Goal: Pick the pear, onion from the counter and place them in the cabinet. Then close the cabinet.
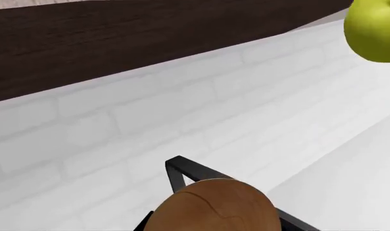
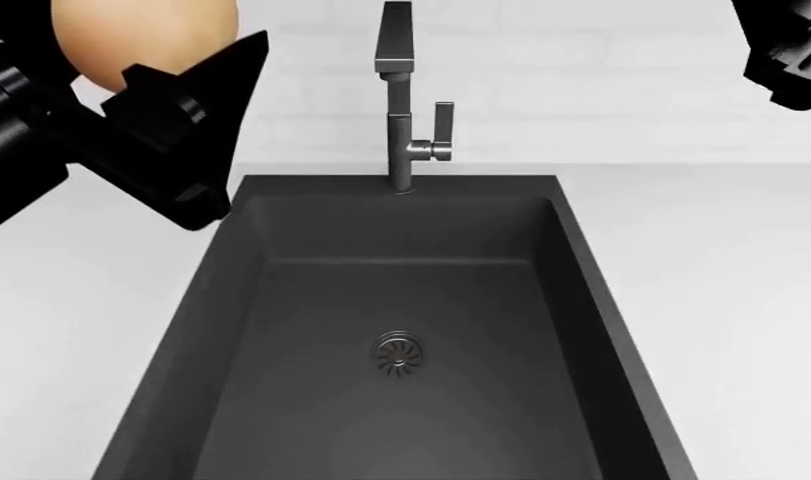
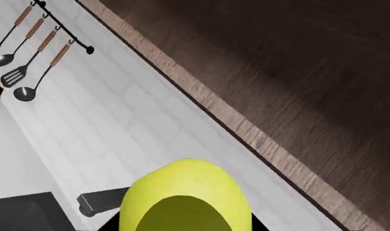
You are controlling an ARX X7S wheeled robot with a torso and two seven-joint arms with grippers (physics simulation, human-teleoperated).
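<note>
Both fruits are lifted clear of the worktop above the sink, the left claw clamped on the onion, the right claw on the pear; next, I judge, carry them up into the cabinet.

Pear observed yellow-green; onion tan-brown. Sink dark grey, set in white counter. Behind sink, wall white brick-patterned; cabinet dark brown wood-grained.
</note>
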